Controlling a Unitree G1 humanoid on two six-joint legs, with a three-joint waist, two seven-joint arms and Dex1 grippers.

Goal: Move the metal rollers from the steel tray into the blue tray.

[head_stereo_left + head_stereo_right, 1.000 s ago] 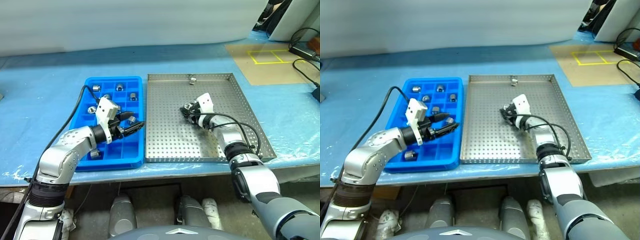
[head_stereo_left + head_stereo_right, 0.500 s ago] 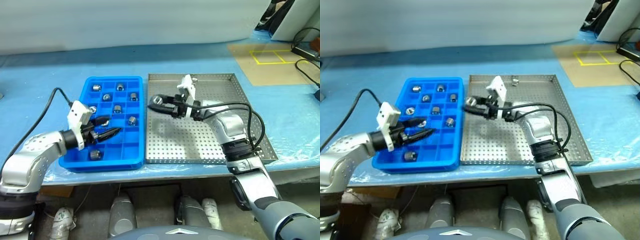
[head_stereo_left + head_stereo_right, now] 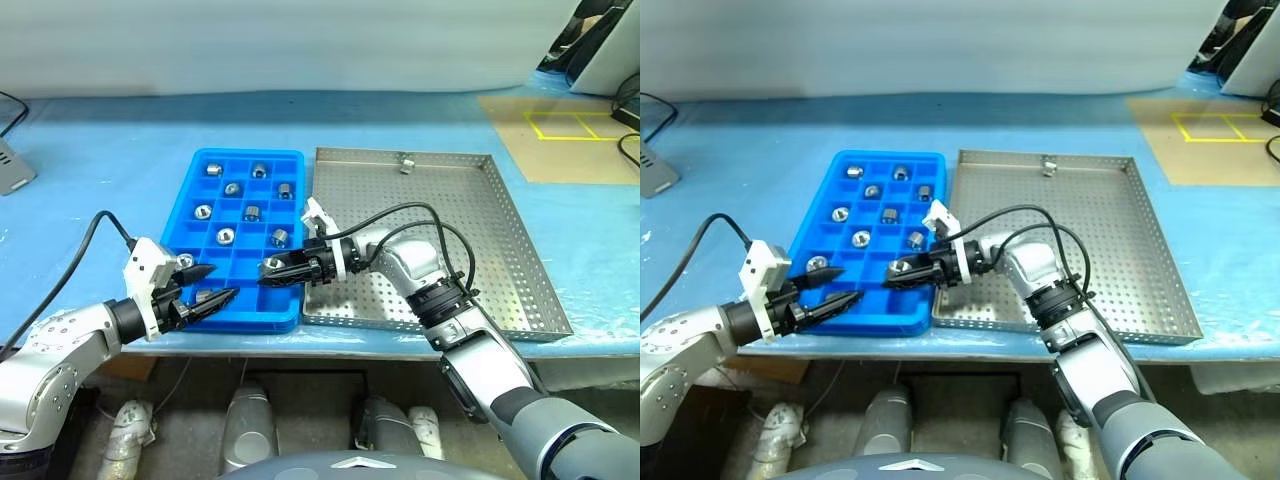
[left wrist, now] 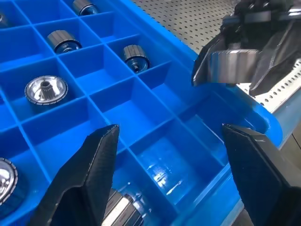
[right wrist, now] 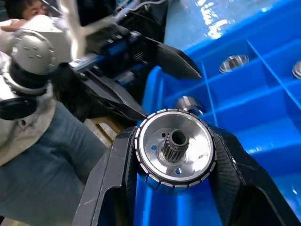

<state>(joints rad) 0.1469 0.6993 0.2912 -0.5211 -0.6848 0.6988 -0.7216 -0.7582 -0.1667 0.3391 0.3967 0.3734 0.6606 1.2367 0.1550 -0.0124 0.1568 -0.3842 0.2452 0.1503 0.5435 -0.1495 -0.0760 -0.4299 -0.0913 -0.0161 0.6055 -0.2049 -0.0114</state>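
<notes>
The blue tray [image 3: 250, 153] lies left of the steel tray [image 3: 455, 215], and several metal rollers [image 3: 252, 212] sit in its compartments. My right gripper [image 3: 272, 268] is shut on one roller [image 5: 175, 149], a ribbed silver cylinder with a toothed central hole. It holds that roller level above the blue tray's near right compartments. One more roller [image 3: 406, 165] stands at the steel tray's far rim. My left gripper [image 3: 205, 285] is open and empty over the blue tray's near left corner, tips toward the right gripper [image 4: 233, 66].
Both trays rest on a table under a blue cover. A brown mat with yellow tape squares [image 3: 575, 125] lies at the far right, and a grey object [image 3: 10, 165] at the far left. A person in jeans [image 5: 42, 188] shows beyond the left arm.
My right gripper swung left from the steel tray's middle to over the blue tray, carrying the roller. My left gripper drew back toward the tray's near left corner. The camera view shifted.
</notes>
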